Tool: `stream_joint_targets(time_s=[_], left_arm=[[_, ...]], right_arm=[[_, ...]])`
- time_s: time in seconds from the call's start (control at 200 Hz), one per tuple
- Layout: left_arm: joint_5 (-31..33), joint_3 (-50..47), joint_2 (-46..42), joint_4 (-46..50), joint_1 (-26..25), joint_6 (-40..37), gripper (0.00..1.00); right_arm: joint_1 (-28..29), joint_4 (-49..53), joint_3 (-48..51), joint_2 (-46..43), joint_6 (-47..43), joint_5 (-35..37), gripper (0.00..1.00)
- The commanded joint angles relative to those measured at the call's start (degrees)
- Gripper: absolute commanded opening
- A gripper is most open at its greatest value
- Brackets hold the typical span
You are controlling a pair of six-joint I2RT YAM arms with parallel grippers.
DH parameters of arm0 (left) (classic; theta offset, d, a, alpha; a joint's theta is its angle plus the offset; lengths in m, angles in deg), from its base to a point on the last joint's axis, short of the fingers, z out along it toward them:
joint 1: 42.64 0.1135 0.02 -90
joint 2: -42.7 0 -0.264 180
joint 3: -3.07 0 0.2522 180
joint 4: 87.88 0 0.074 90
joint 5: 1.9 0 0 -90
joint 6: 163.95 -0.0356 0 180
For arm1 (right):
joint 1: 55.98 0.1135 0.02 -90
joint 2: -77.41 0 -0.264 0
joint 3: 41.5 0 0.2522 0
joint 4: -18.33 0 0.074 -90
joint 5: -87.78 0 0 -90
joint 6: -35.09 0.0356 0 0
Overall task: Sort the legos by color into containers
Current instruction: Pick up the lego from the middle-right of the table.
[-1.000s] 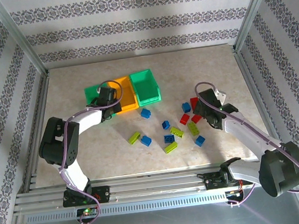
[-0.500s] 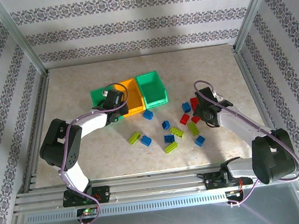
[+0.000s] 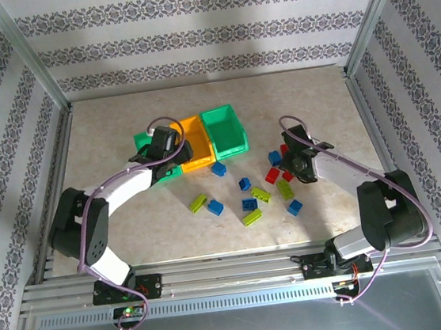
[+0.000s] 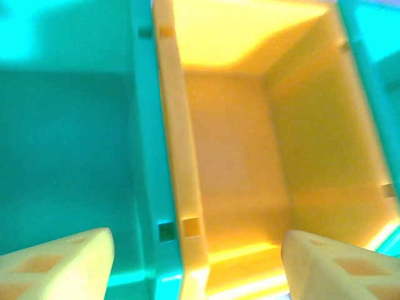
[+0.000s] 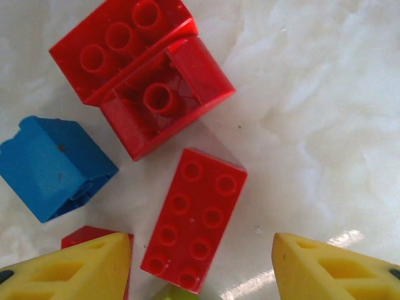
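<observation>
Three containers stand in a row: a green bin (image 3: 144, 140), an orange bin (image 3: 195, 146) and a green bin (image 3: 224, 129). My left gripper (image 3: 169, 145) hangs open over the wall between the left green bin (image 4: 69, 144) and the orange bin (image 4: 237, 137), with nothing between its fingers (image 4: 62, 262). Blue, red and yellow-green legos lie scattered on the table. My right gripper (image 3: 296, 161) is low over the red ones, its jaws open. A flat red brick (image 5: 194, 228) lies between its fingers (image 5: 81, 269), and a gap shows on the right side.
More red bricks (image 5: 165, 97), a blue brick (image 5: 53, 165) and a yellow-green edge (image 5: 172, 294) crowd the right gripper. Loose legos spread from a blue brick (image 3: 218, 168) to a yellow-green brick (image 3: 251, 217). Metal frame posts and patterned walls ring the table (image 3: 131, 215).
The row of bins slid right and turned slightly with the left gripper, which has since opened. The right gripper sank and shifted slightly left over the red bricks and its jaws narrowed.
</observation>
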Motion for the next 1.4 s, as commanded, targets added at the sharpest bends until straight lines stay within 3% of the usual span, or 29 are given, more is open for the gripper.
stream_joint_targets(time_s=[0.0,0.29,0.715,0.924,1.149,1.394], left_arm=[[0.5,1.6,-3.8,2.7,-0.6,-1.6,0.79],[2.2,-1.7,-11.9,3.6,-0.6,-2.6,1.00],[6.0,-8.5,-21.7,5.5,-0.5,-1.9,1.00],[7.2,-10.0,-24.2,7.3,-0.5,-2.6,1.00],[7.1,-10.5,-24.8,6.7,-0.4,-3.3,1.00],[6.4,-10.3,-25.0,6.5,-0.4,-2.8,1.00]], right_arm=[[-0.5,-0.8,-1.8,1.5,0.1,-0.7,0.61],[-1.5,-1.7,-0.3,4.0,1.6,-1.4,0.57],[-2.0,-2.0,-0.7,7.4,2.8,-3.0,0.55],[-2.3,2.1,-0.4,6.5,4.8,-3.2,0.48],[-1.3,1.3,-0.2,7.1,5.1,-3.8,0.47],[-0.5,2.7,-2.4,7.7,3.7,-3.2,0.30]])
